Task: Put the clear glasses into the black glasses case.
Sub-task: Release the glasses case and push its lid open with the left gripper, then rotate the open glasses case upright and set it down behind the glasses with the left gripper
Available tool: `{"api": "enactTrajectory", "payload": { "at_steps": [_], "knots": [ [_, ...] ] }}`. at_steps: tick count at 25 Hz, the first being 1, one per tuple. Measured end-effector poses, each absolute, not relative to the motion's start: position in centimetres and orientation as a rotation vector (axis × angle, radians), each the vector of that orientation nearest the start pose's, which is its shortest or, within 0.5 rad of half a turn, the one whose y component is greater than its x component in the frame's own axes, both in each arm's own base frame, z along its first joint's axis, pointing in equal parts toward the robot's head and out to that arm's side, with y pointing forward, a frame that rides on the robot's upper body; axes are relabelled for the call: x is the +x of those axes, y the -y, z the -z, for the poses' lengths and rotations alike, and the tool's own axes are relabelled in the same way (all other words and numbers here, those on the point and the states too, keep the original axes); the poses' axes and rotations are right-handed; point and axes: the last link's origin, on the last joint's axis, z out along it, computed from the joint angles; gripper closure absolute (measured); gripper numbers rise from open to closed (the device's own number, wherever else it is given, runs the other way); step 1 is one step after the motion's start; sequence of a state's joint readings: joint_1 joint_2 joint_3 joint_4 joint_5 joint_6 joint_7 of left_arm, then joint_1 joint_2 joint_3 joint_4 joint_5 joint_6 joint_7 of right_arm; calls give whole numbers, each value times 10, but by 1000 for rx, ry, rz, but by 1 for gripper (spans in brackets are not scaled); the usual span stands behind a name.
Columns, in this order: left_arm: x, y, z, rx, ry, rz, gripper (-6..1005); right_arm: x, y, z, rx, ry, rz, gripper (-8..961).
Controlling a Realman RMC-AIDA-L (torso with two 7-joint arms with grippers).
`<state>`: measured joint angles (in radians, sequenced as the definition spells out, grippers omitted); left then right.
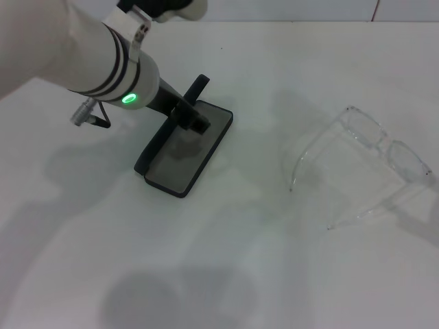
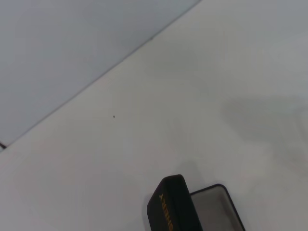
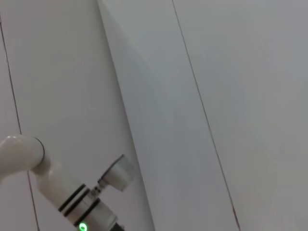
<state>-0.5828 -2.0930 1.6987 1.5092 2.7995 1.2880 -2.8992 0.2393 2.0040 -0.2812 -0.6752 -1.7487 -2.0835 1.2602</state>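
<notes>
The black glasses case (image 1: pixel 186 152) lies open left of the table's middle, its grey lining facing up and its lid (image 1: pixel 164 133) standing up along the left side. My left gripper (image 1: pixel 191 118) reaches down from the upper left and sits right at the lid's far end, over the case's back part. In the left wrist view the lid (image 2: pixel 169 208) with gold lettering and part of the open case (image 2: pixel 219 207) show close by. The clear glasses (image 1: pixel 374 161) rest on the table at the right, temples unfolded, well apart from the case. My right gripper is out of view.
The white table (image 1: pixel 226 260) carries only the case and the glasses. A pale wall (image 2: pixel 57 43) rises behind the table's far edge. The left arm (image 3: pixel 62 192) with its green light shows in the right wrist view.
</notes>
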Motion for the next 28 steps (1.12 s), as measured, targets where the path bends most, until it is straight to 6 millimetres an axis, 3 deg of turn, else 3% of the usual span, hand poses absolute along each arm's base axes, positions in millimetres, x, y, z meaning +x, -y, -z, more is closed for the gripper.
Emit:
{"api": "enactTrajectory", "payload": {
  "at_steps": [7, 17, 28],
  "knots": [
    [-148, -376, 40, -2355, 734, -422, 220, 315, -220, -107, -2283, -452, -1268, 187],
    [-145, -376, 42, -2373, 724, -506, 265, 316, -220, -108, -2271, -454, -1266, 187],
    [-144, -374, 43, -2391, 683, -521, 695, 316, -221, -111, -2242, -441, -1272, 187]
  ]
}}
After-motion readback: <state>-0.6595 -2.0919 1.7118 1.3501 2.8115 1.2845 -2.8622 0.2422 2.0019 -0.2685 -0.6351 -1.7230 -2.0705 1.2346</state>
